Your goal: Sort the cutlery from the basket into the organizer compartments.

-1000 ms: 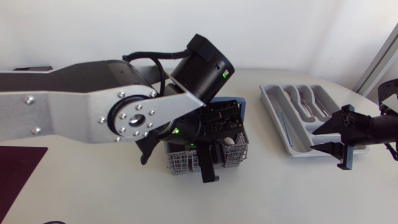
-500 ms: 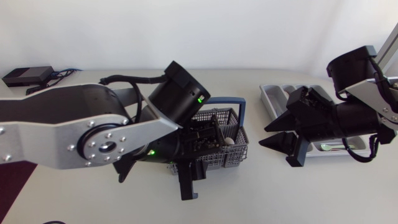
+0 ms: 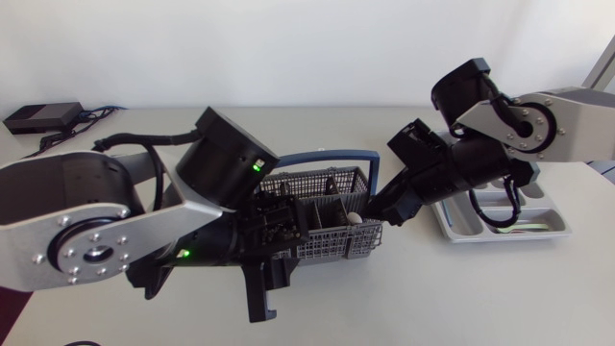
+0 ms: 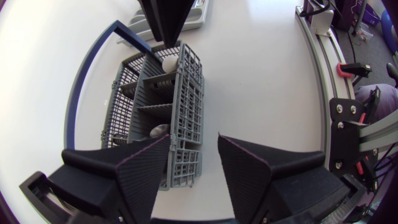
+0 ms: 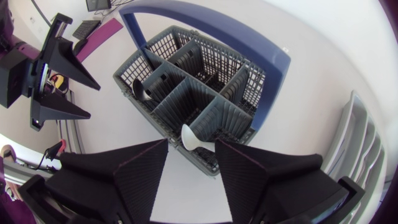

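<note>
The left gripper (image 4: 193, 165) hangs at the lower middle of the overhead frame. Its fingers are spread apart and hold nothing, and the near corner of the basket (image 4: 163, 99) lies just ahead of the gap between them. The basket is grey mesh with a blue handle (image 3: 336, 152) arched over its far side, and it stands in the middle of the table (image 3: 432, 298). Inside it, a white spoon (image 5: 194, 140) stands in the end compartment, bowl up. A dark utensil (image 5: 140, 91) leans in a compartment further along. The right gripper (image 5: 191, 165) hovers at the basket's right end with its fingers released. The spoon's bowl is just ahead of them, in line with the gap, and not clamped. Further off, at the right of the overhead frame, the grey organizer (image 3: 480, 234) lies partly hidden under the right arm.
</note>
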Controlling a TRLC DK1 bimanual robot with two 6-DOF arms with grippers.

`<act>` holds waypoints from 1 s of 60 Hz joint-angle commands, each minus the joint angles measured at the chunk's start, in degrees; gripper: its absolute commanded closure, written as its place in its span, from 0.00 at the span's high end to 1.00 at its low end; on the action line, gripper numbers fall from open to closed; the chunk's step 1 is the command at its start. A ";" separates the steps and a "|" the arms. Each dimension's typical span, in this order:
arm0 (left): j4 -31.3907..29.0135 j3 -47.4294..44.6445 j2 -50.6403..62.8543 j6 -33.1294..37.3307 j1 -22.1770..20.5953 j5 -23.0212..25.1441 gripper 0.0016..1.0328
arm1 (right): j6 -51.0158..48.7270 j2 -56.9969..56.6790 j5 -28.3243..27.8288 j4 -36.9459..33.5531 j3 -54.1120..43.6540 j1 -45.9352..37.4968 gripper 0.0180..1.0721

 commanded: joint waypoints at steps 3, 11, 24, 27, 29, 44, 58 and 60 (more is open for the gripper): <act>0.18 -2.42 -1.77 0.13 0.79 0.76 0.52 | 2.80 2.44 0.34 0.24 1.13 0.77 0.52; 0.27 -3.03 -2.56 0.13 0.88 0.85 0.52 | 3.77 3.40 0.78 1.29 0.87 1.74 0.48; 0.36 -3.82 -3.09 0.13 0.88 1.11 0.52 | 4.91 4.64 1.83 2.35 0.51 3.50 0.44; 0.36 -3.91 -3.26 0.13 0.88 1.11 0.52 | 5.26 4.72 2.18 2.79 0.34 3.76 0.43; 0.36 -4.00 -3.35 0.13 0.88 1.11 0.52 | 5.26 4.72 2.71 3.05 0.34 4.03 0.41; 0.36 -4.70 -3.97 0.13 0.88 1.29 0.52 | 6.32 5.34 4.12 4.46 -0.45 5.61 0.30; 0.36 -5.32 -4.76 0.13 0.88 1.64 0.52 | 6.76 5.69 6.05 4.54 -0.45 6.22 0.26; 0.36 -5.41 -4.93 0.22 0.88 1.64 0.52 | 6.76 5.69 6.31 4.54 -0.54 6.22 0.26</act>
